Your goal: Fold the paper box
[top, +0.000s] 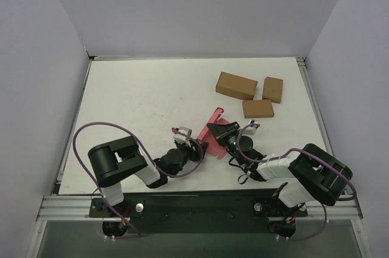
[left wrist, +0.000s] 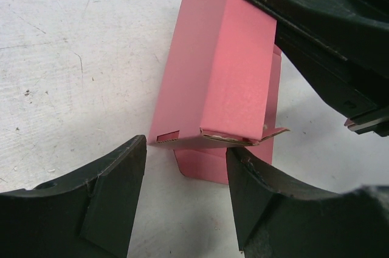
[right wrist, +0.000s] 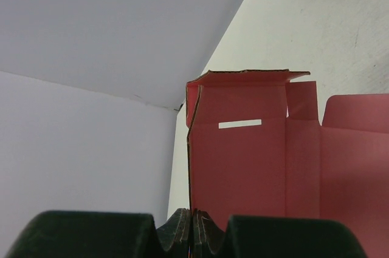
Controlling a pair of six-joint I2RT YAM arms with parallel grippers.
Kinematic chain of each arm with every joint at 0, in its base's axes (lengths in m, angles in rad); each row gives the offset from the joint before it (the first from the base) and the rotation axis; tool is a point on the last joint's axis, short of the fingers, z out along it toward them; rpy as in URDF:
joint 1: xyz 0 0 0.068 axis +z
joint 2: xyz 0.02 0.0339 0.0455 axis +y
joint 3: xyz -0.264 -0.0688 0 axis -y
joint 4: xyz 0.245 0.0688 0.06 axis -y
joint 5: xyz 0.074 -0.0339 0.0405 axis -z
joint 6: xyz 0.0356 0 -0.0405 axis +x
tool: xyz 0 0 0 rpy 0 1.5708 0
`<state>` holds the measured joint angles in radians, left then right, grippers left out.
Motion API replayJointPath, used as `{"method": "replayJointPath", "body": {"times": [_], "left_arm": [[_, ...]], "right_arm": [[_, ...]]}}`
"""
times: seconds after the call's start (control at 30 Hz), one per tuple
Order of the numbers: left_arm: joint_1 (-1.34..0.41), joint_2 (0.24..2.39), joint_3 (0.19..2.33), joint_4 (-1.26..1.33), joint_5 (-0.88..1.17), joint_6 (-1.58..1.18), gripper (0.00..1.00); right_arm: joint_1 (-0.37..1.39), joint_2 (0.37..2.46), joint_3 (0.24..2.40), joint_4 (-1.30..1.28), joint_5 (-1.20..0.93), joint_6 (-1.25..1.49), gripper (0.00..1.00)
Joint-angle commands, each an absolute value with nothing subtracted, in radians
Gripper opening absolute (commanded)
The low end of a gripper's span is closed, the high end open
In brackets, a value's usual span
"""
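Soft, even light fills all three views. The white table (top: 140, 100) is bright without glare, its shadows faint. Close to the wrist cameras, the left gripper (left wrist: 186, 149) and right gripper (right wrist: 193, 218) look dark and slightly soft; the paper box (left wrist: 219, 76) is sharp.

You had a white table (top: 134, 100) scuffed with faint marks, boxed in by plain pale walls (top: 200, 9), lavender-tinted perhaps from the lighting.

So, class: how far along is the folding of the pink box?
Done: the box has one long fold, so one panel stands off the table. In hand: the right gripper is shut on its edge, and the left gripper hangs open at one end. Left: the other panels lie open and the end flaps are untucked.
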<state>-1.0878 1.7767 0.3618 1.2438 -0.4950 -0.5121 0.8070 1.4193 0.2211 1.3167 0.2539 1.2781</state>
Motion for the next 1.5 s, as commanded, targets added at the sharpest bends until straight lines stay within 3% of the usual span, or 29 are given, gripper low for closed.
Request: {"method": "replayJointPath", "body": {"times": [0.0, 0.23, 1.47], "left_arm": [[-1.089, 1.769, 0.380, 1.348, -0.545, -0.492, 0.65], [-1.089, 1.807, 0.364, 1.397, -0.563, -0.476, 0.64], [-1.109, 1.882, 0.411, 1.634, -0.614, -0.298, 0.61]], "right_arm": [[0.821, 1.423, 0.190, 1.387, 0.268, 1.272, 0.00], [0.819, 1.506, 0.169, 1.471, 0.270, 1.308, 0.00], [0.824, 1.417, 0.201, 1.209, 0.321, 1.324, 0.00]]}}
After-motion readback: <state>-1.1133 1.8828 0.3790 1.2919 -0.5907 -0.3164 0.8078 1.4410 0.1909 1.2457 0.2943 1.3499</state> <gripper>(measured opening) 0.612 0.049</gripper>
